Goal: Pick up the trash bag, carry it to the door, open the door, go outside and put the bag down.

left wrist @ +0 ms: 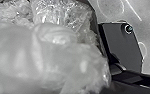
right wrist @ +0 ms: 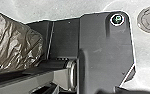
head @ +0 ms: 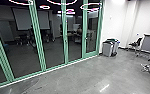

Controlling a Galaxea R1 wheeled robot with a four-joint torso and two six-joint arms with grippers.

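A green-framed glass wall [head: 41, 50] crosses the head view; the likely door [head: 91, 53] stands at its far end. The step in hand is judged to be carriage indoors, best done slowly, with wide turns and the bag [left wrist: 46, 50] clear of base [right wrist: 103, 45] and floor [head: 73, 77]. The bag bulks close to the left wrist camera, beside the base; its mouth's direction and long axis cannot be determined. Whether either gripper is spread or pinching plastic cannot be told.
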